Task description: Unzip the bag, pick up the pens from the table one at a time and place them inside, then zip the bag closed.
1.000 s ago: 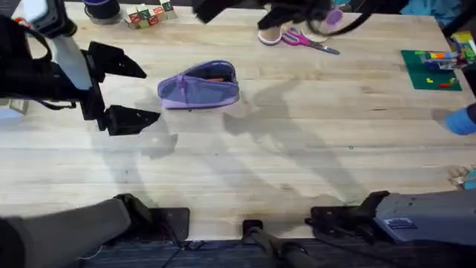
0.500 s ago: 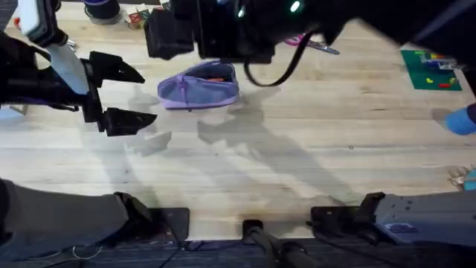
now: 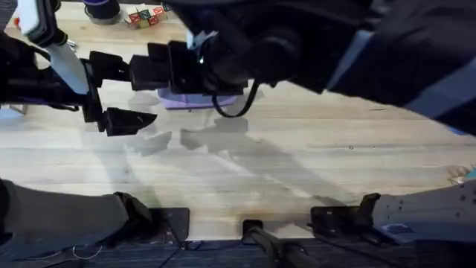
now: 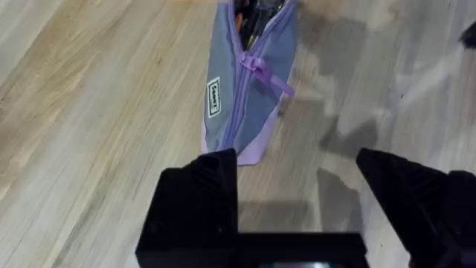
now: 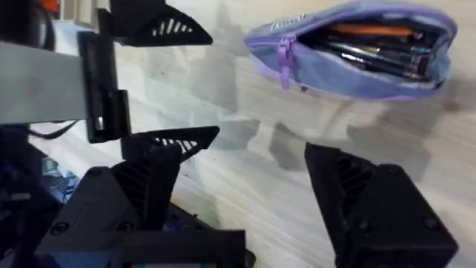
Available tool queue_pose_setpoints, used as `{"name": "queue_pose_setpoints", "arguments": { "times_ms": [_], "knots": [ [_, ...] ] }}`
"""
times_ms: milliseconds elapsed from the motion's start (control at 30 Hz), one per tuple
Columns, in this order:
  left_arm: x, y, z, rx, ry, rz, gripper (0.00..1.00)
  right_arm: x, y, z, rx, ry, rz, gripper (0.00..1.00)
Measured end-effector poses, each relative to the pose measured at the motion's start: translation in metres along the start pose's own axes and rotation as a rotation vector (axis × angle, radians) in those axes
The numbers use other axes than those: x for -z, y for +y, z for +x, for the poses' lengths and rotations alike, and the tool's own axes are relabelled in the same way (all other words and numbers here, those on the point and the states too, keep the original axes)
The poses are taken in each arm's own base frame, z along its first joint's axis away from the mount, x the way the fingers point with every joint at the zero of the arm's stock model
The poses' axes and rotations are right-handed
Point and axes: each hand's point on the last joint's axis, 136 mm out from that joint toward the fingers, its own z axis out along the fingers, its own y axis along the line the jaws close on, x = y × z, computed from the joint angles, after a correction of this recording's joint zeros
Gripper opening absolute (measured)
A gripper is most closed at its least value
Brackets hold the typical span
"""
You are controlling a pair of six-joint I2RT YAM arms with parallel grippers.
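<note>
On the table (image 4: 89,112), lying flat with the zipper partway open: the bag (image 4: 249,74), pens (image 5: 372,52) tucked inside. Left gripper (image 4: 297,167) spread wide and empty just beside it. Right gripper (image 5: 245,175) also gaping, holding nothing, near the bag.

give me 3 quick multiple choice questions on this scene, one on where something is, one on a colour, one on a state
1. Where does the bag lie?
A. on the table
B. held up in a gripper
C. on a chair

2. What colour is the bag's zipper pull?
A. red
B. purple
C. white

3. What state is the bag's zipper in?
A. fully shut
B. partly open, pens showing inside
C. torn off

Answers:
1. A, both wrist views show it resting on the wooden planks, with the left gripper and right gripper apart from it.
2. B, the pull matches the lavender trim.
3. B, the right wrist view shows the mouth gaping over dark pens and an orange one.
</note>
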Motion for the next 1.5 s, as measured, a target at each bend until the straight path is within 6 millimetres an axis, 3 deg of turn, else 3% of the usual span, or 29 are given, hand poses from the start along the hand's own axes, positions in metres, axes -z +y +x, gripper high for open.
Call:
{"name": "queue_pose_setpoints", "arguments": {
  "times_ms": [333,567,800,1500],
  "knots": [
    [0.0,0.001,0.0,-0.004,0.001,-0.003,0.992,-0.01,-0.001,0.0,-0.066,-0.007,0.017,0.995],
    [0.0,0.001,0.0,-0.007,0.001,-0.005,0.994,-0.028,-0.005,0.003,-0.076,0.007,0.04,0.996],
    [0.0,0.001,0.0,-0.007,0.001,-0.005,0.993,-0.034,-0.012,-0.015,-0.081,-0.095,0.088,0.995],
    [0.0,0.002,0.001,-0.01,0.002,-0.007,0.993,-0.091,-0.016,-0.017,-0.082,-0.125,0.115,0.995]
  ]
}}
